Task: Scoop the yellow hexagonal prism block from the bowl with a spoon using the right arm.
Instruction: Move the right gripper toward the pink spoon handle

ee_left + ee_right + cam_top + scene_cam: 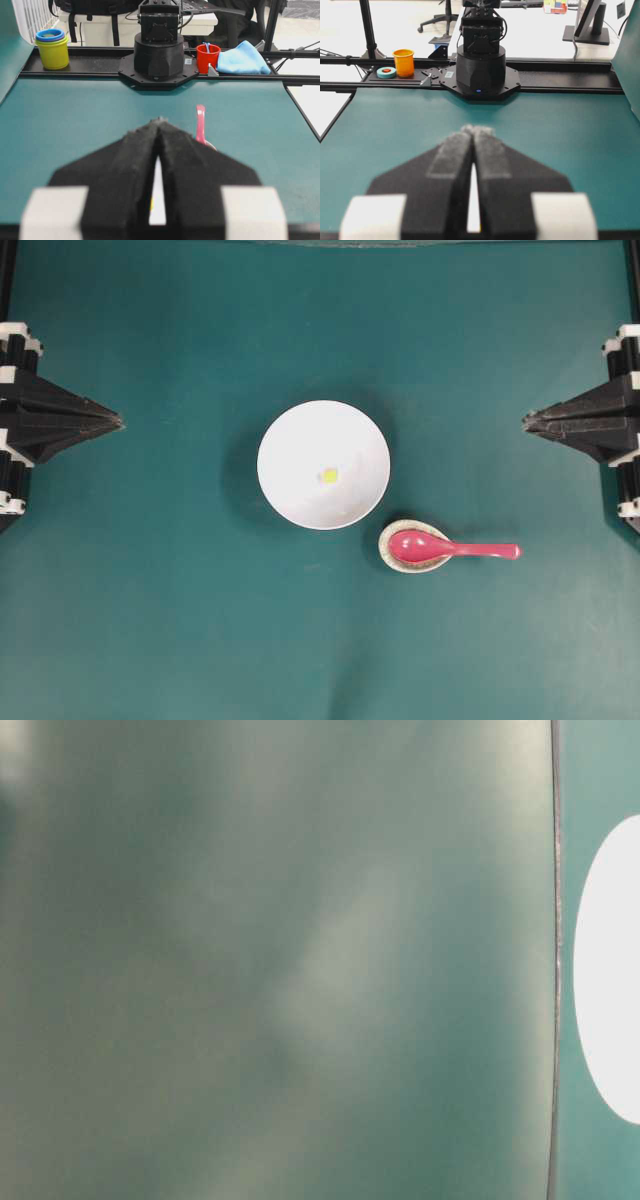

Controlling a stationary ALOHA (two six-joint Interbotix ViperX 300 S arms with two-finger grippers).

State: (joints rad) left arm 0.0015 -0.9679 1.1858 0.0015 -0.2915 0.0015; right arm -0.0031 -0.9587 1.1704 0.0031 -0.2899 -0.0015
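Observation:
A large white bowl (323, 464) stands in the middle of the green table, its edge also showing in the table-level view (610, 970). The tiny yellow hexagonal prism block (329, 476) lies inside it, a sliver of it (151, 204) visible through the left jaws. The pink-red spoon (445, 548) rests with its scoop in a speckled spoon rest (400, 558), handle pointing right; its handle (200, 122) shows in the left wrist view. My left gripper (118, 422) is shut at the left edge (159, 121). My right gripper (527, 421) is shut at the right edge (477, 130), holding nothing.
Each arm's black base (159, 52) (481, 65) stands at its own table edge. Off the table sit stacked cups (52, 47), a red cup (208, 57), a blue cloth (242, 59) and an orange cup (403, 62).

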